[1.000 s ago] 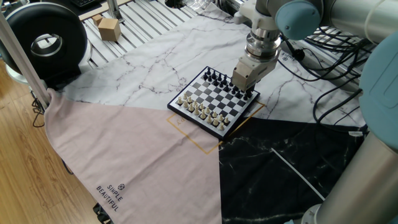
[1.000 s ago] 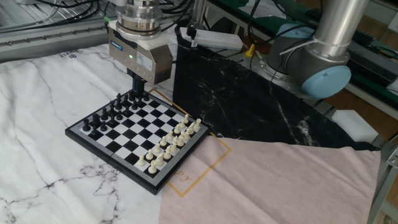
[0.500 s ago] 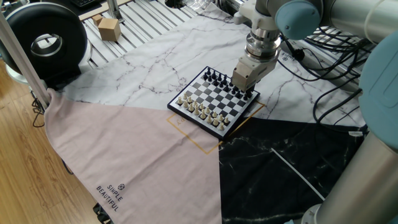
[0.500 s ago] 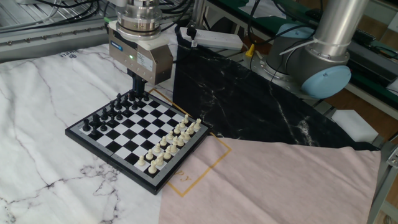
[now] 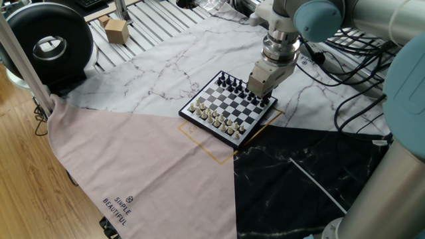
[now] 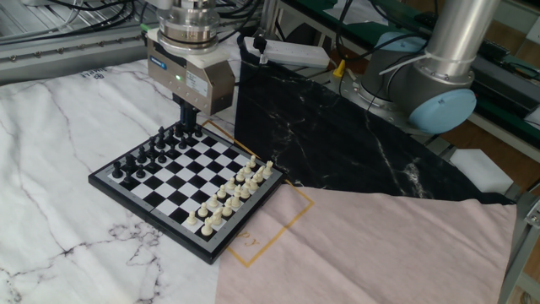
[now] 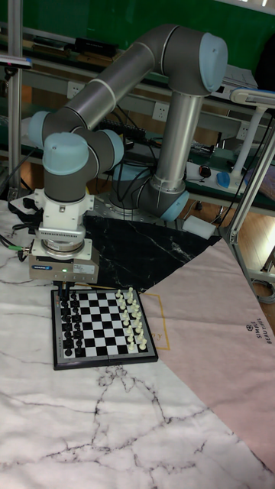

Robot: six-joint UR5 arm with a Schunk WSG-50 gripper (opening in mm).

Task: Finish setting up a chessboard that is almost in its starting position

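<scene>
Black and white squares cover the chessboard [image 6: 187, 187], and it has a thin black rim all the way round. We see it lying flat on the white marble cloth [image 6: 51, 135] that covers the bench, with one corner close to where the black marble cloth [image 6: 337, 139] and the pink cloth [image 6: 396, 253] meet. A thin orange square outline [image 6: 278, 224] peeks out from under that side of the board.

Tiny black pieces [image 6: 152, 153] stand in rows along one edge. Tiny cream pieces [image 6: 232, 192] stand in rows along the other edge. The squares in the middle are bare.

We see the gripper [image 6: 191, 122] hanging straight down over the corner of the board by the black pieces. Its dark tips reach down among them. The pieces there are so small and so close together that we cannot tell if the jaws are spread or pinching one. The grey arm [image 7: 114, 88] bends up behind it.
</scene>
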